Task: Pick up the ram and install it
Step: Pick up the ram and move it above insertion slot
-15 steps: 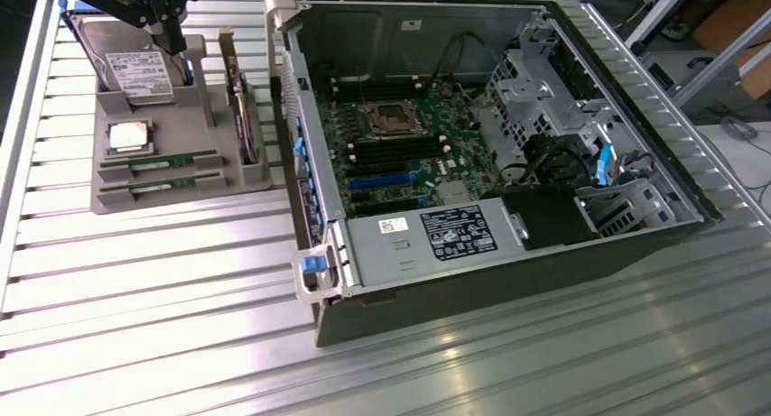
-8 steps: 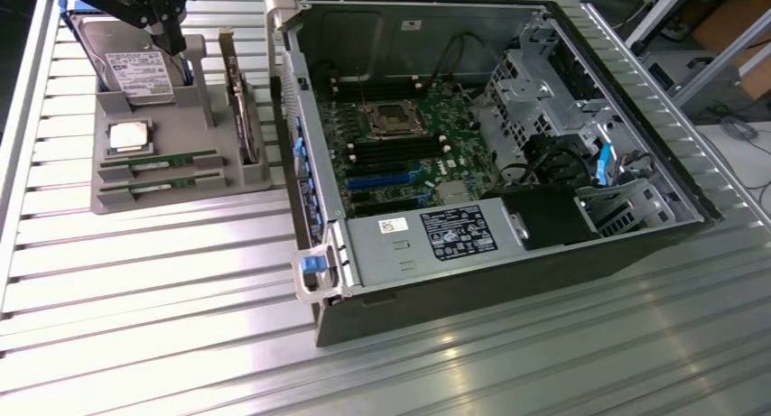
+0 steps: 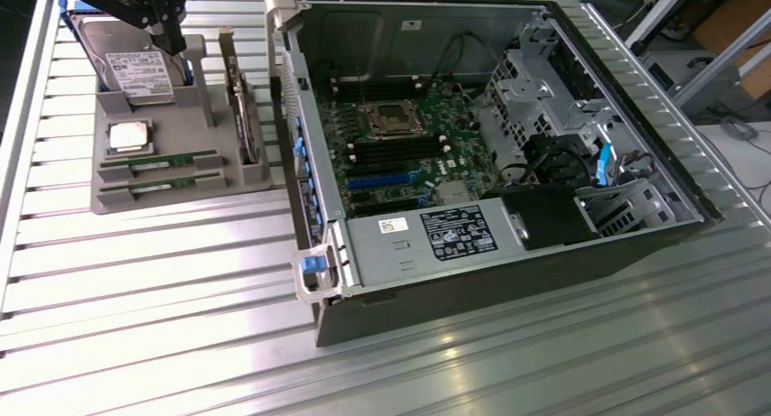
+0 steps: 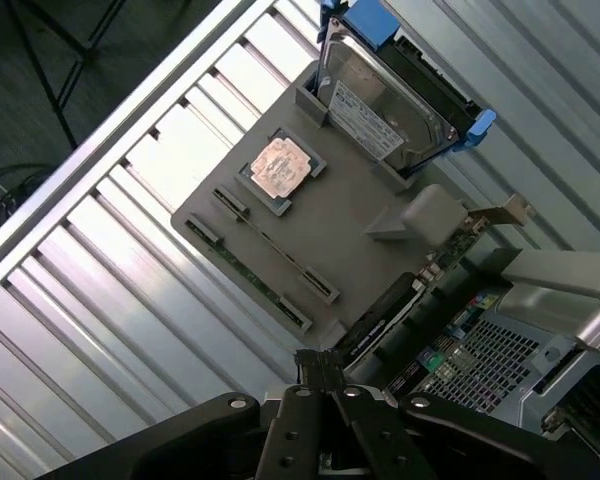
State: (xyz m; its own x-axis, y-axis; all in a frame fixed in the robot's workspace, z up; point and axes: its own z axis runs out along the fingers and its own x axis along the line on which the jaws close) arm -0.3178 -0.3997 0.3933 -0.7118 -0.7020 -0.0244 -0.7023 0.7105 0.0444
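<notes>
- The flat grey plastic tray [image 3: 181,127] lies on the ribbed aluminium table [image 3: 144,299], beside the open dark metal computer case [image 3: 506,299].
- Two long, thin green circuit-board ram sticks sit in the tray. The first ram stick [image 3: 162,162] [image 4: 275,245] is just beside the square silver processor chip [image 3: 129,136] [image 4: 280,167]. The second ram stick [image 3: 162,187] [image 4: 245,270] runs along the tray's outer edge.
- Both sticks stand on their thin edge in slots, each end caught in a small grey bracket.
- Their long axes are parallel to each other and to that edge of the tray. One end of each points toward the computer case, the other away from it.
- The large silver hard drive with a white label [image 3: 135,73] [image 4: 380,110] leans at the tray's opposite end, beyond the processor chip.
- A green expansion card [image 3: 245,118] stands on edge along the tray's side nearest the case.
- The black gripper [image 3: 179,44] [image 4: 323,365] hangs above the tray, well apart from both sticks. Its fingers are pressed together with nothing between them.
</notes>
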